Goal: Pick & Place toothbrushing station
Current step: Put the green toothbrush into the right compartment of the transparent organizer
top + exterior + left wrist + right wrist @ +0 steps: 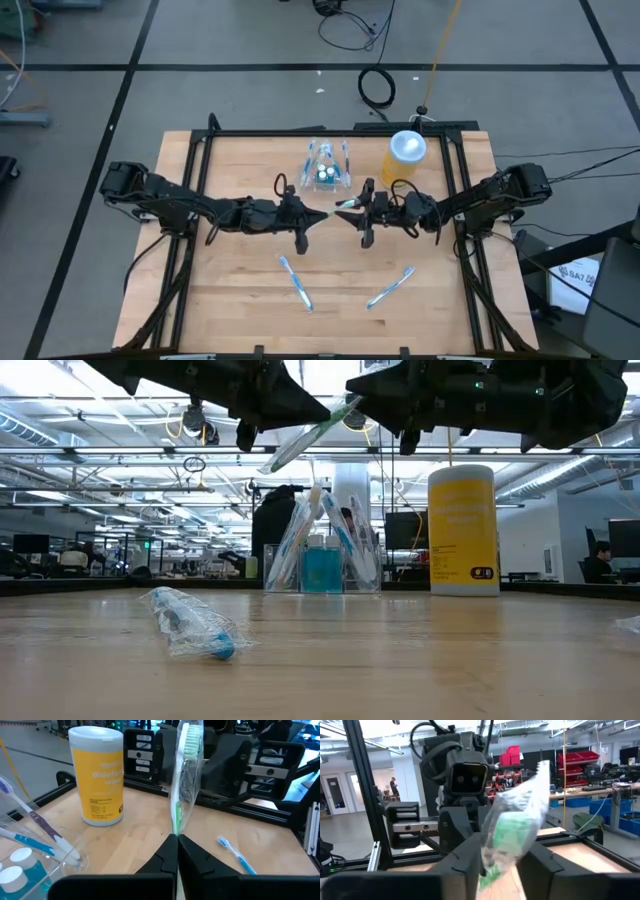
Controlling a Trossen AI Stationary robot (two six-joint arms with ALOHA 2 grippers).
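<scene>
Looking down from the high view, both arms are meeting over the middle of the desk [240, 320], the left gripper [318, 217] and the right gripper [352, 212] sharing a wrapped green toothbrush [347, 203]. The toothbrushing station [327, 166] is standing near the far edge, just beside the yellow jar [406, 158], already carrying several brushes. Two blue toothbrushes [297, 283] are lying on the near boards, well apart from it, so the task is looking partly done.

In the low view, the green toothbrush is hanging tilted above the station, while one wrapped blue brush is resting in the foreground.

In the left wrist view, the left gripper's fingers [165, 857] are pressing fully together on the middle of the wrapper.

In the right wrist view, the right gripper's fingers [465, 865] are standing partly apart around the brush-head end; whether they are gripping it cannot be told. The handover appears unfinished, with placing left to do.
</scene>
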